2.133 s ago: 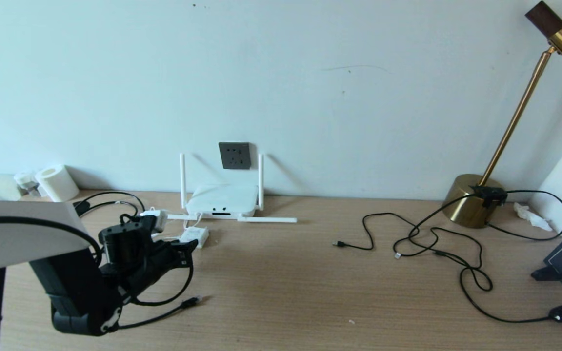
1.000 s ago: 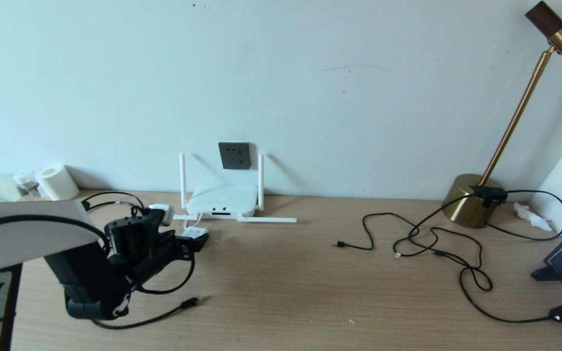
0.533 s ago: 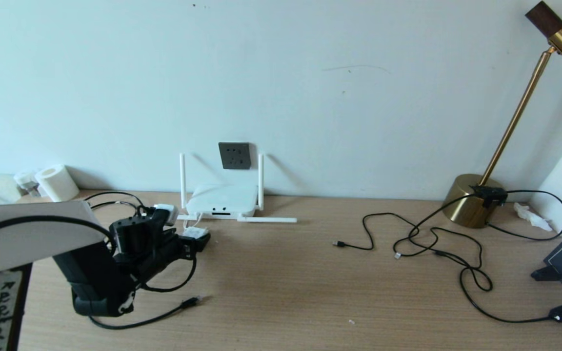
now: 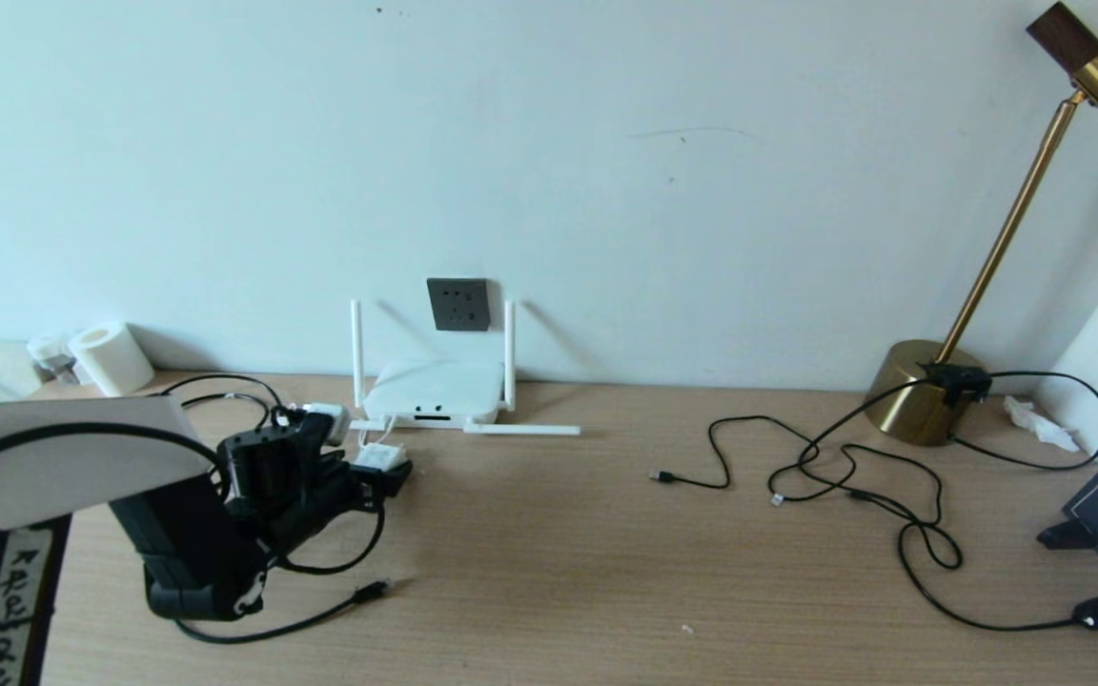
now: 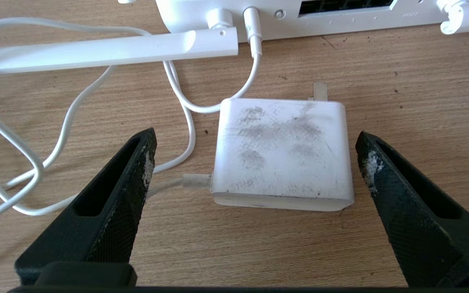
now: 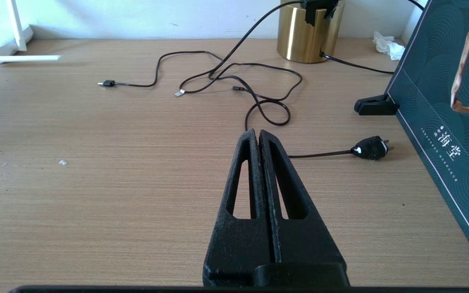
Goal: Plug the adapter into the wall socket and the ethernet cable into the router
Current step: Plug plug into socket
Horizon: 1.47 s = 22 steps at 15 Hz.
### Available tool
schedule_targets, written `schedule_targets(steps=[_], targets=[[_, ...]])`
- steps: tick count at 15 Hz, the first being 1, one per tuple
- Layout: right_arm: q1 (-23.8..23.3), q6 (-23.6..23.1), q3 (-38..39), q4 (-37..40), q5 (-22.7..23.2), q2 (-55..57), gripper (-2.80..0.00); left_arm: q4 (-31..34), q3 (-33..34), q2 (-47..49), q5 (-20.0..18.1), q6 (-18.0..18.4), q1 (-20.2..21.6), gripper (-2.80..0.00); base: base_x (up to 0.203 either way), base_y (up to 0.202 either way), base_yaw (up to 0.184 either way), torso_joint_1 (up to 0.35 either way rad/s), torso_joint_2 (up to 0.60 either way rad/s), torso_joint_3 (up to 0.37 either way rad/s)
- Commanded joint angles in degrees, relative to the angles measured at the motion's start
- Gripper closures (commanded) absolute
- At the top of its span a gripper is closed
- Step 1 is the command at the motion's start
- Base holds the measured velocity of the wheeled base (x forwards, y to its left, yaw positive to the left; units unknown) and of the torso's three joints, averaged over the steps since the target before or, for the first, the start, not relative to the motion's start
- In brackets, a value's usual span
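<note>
A pale wall is seen behind a long wooden surface. A brass lamp stands at the far right of the surface, with thin black cables looped in front of it and a dark green paper bag at the right edge. A toilet roll lies at the far left by the wall.

The wall socket, a dark grey plate, is mounted low on the wall. Directly beneath it the router is laid flat on the surface, two antennas upright and two lying level.

The left hand is held low in front of the router, its black fingers spread wide and grasping nothing. The adapter, white and smudged with grey marks, lies flat on the surface between the two fingers, touching neither. Its thin white cord is run to a port on the router's edge.

The ethernet cable lies on the surface nearer the robot, its plug free and well apart from the router.

The right hand is parked above bare surface on the right, fingers pressed together and empty.
</note>
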Motion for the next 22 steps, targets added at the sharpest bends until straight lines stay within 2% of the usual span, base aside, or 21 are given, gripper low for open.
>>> schedule_targets(steps=[1,3,4,12,14,16,18,19,21,22], targets=[[0.0,0.0,0.0,0.0,0.0,0.1,0.00,-0.5,0.1,0.8,0.0,0.0,0.0,-2.80,0.000,0.000,0.000,0.000,0.00,0.000],[0.0,0.0,0.0,0.0,0.0,0.0,0.00,-0.7,0.4,0.9,0.0,0.0,0.0,-2.80,0.000,0.000,0.000,0.000,0.00,0.000],[0.0,0.0,0.0,0.0,0.0,0.0,0.00,-0.7,0.4,1.0,0.0,0.0,0.0,0.00,0.000,0.000,0.000,0.000,0.00,0.000],[0.0,0.0,0.0,0.0,0.0,0.1,0.00,-0.8,0.6,-0.5,0.0,0.0,0.0,0.00,0.000,0.000,0.000,0.000,0.00,0.000],[0.0,0.0,0.0,0.0,0.0,0.1,0.00,-0.3,1.6,-3.5,-0.1,0.1,0.0,0.00,0.000,0.000,0.000,0.000,0.00,0.000],[0.0,0.0,0.0,0.0,0.0,0.1,0.00,2.9,2.7,-8.2,-0.3,0.2,0.0,0.00,0.000,0.000,0.000,0.000,0.00,0.000],[0.0,0.0,0.0,0.0,0.0,0.1,0.00,9.9,3.2,-15.5,-1.2,0.2,0.0,0.00,0.000,0.000,0.000,0.000,0.00,0.000],[0.0,0.0,0.0,0.0,0.0,0.0,0.00,15.9,3.2,-19.9,-1.8,0.1,0.0,0.00,0.000,0.000,0.000,0.000,0.00,0.000],[0.0,0.0,0.0,0.0,0.0,0.1,0.00,36.7,2.1,-28.7,-3.6,-2.0,-0.1,0.00,0.000,0.000,0.000,0.000,0.00,0.000],[0.0,0.0,0.0,0.0,0.0,0.0,0.00,48.1,0.3,-32.5,-5.2,-4.6,-0.2,0.00,0.000,0.000,0.000,0.000,0.00,0.000]])
